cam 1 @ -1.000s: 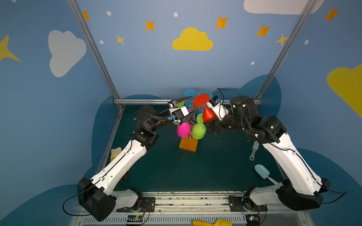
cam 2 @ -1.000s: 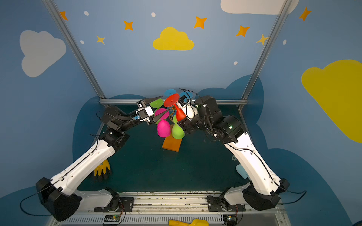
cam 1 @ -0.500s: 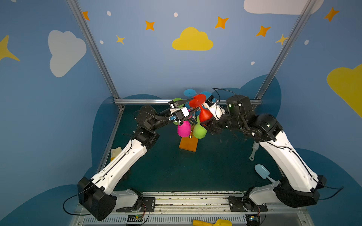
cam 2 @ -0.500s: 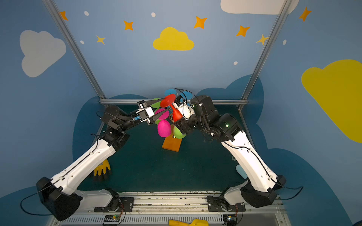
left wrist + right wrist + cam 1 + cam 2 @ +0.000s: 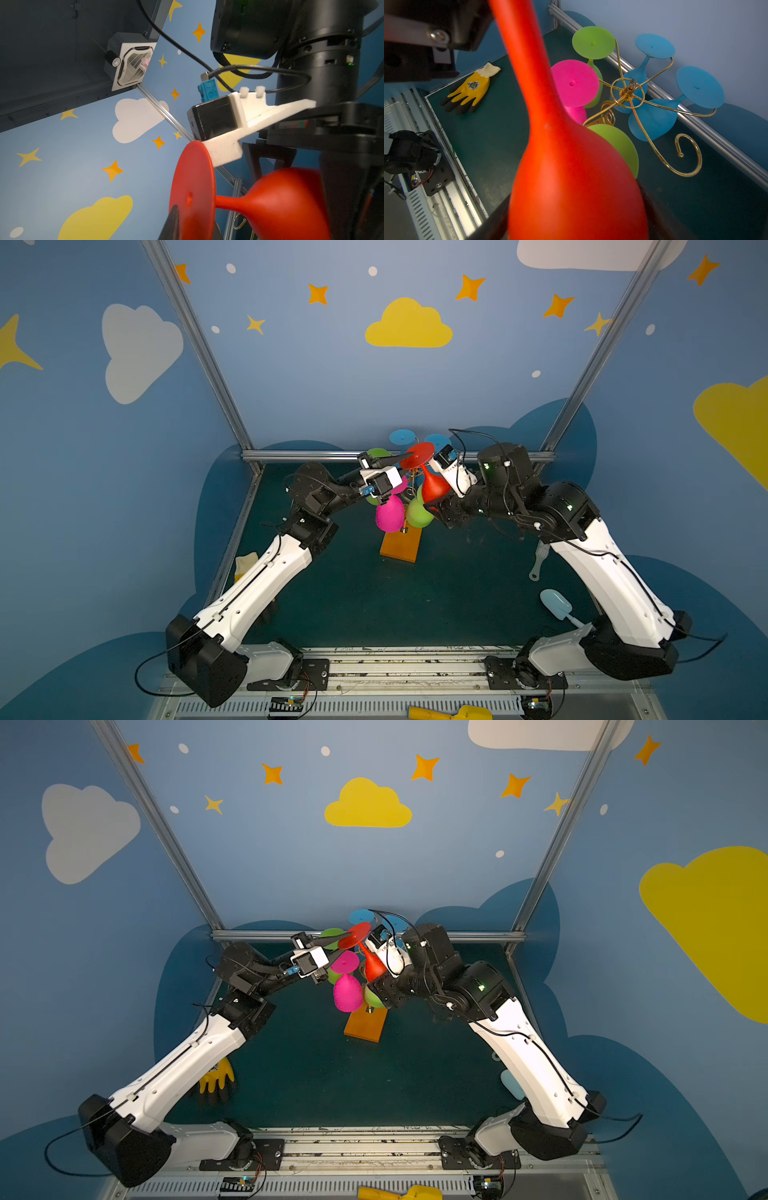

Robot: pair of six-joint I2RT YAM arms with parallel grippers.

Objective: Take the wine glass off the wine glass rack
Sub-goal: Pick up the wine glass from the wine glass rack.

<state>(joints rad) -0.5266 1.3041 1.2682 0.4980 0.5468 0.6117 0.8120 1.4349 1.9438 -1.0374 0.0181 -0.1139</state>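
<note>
The right gripper (image 5: 574,220), clamped wide on the bowl of the red wine glass (image 5: 432,485), holds it tilted and apparently clear of the wine glass rack (image 5: 627,93) just beyond, while the left gripper (image 5: 195,226) straddles its foot, likely to steady it, though I cannot tell whether it is pinching.

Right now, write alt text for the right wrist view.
A red wine glass fills the foreground, bowl nearest the camera. Behind it, a pink glass, green glasses and blue glasses hang upside down on a gold wire rack; a yellow glove lies on the table.
</note>
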